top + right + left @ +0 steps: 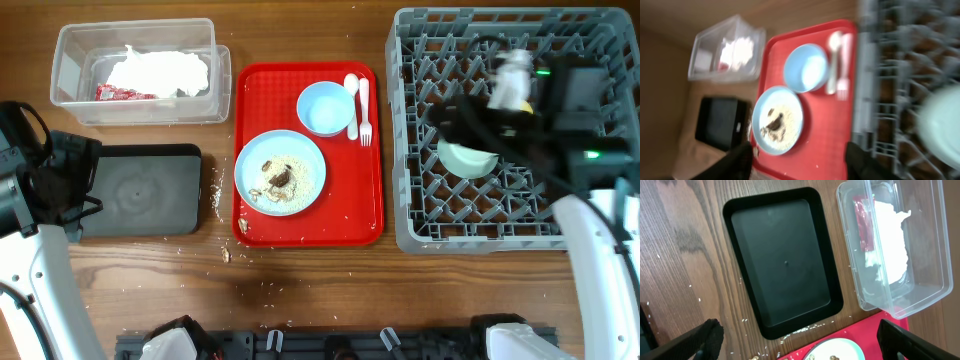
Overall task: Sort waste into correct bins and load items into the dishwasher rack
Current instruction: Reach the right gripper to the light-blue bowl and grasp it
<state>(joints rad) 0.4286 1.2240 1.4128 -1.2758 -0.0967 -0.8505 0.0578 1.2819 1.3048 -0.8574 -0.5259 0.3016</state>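
The grey dishwasher rack (420,200) stands at the right with a mint-green bowl (470,158) in it. My right gripper (450,115) hangs over the rack, open and empty (802,165). A blurred yellow-white shape (515,82) sits by that arm; I cannot tell what it is. The pale blue plate (318,170) with brown-and-white scraps (278,178), the light blue bowl (325,108), the white spoon (352,100) and the fork (365,110) lie on the red tray (350,215). The clear tub (70,70) holds white napkins (160,70) and a red wrapper (120,93). My left gripper (75,185) is open and empty (805,347) by the black tray (785,260).
Loose crumbs lie on the wood between the black tray and the red tray (220,190) and near the red tray's front left corner (228,255). The clear tub (850,240) sits right behind the black tray. The rack (890,75) adjoins the red tray's right edge.
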